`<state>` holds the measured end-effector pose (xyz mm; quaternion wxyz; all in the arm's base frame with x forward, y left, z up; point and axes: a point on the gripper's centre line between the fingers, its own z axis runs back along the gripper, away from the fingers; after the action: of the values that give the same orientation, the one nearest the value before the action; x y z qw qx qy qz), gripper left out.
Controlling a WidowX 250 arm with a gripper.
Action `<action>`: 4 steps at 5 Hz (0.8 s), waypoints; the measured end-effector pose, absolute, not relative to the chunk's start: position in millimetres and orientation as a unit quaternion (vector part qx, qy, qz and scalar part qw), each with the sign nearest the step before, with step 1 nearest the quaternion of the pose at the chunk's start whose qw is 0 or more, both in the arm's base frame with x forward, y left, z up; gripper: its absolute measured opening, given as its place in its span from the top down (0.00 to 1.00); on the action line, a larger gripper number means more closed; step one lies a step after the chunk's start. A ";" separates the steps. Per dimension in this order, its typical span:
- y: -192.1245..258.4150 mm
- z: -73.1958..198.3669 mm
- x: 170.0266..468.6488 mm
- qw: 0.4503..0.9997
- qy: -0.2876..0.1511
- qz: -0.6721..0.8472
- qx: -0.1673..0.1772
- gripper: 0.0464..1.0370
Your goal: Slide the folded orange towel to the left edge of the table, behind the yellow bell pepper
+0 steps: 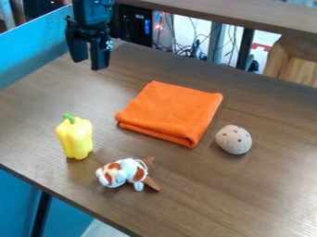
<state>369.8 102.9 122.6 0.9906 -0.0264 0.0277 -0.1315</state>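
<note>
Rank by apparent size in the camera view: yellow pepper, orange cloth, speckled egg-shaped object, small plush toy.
Largest to smallest:
1. Orange cloth, clearly biggest
2. Yellow pepper and plush toy, too alike to rank: the pepper is taller, the toy wider
3. Speckled egg-shaped object

Place: this was most likely a robotics lab or a similar technical workroom.
Robot: a black mechanical claw (90, 65) hung above the far left part of a brown wood-grain tabletop (248, 199).
Wiring: thin dark cables (196, 49) ran in a loose tangle beyond the far edge.
Electronics: a black equipment box (134, 27) with a small blue light stood left of the cables, near a reddish glow (162, 21).
Surroundings: a bright blue panel (34, 48) bordered the left side.
</note>
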 end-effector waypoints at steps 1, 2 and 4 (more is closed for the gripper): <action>101.5 103.3 367.9 0.989 0.054 -0.133 -0.039 0.04; 70.2 92.3 380.8 0.974 0.080 -0.204 -0.066 0.04; 4.2 73.9 402.7 0.961 0.085 -0.257 -0.055 0.04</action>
<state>402.7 4.2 73.9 0.9611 -0.0547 0.0849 -0.2572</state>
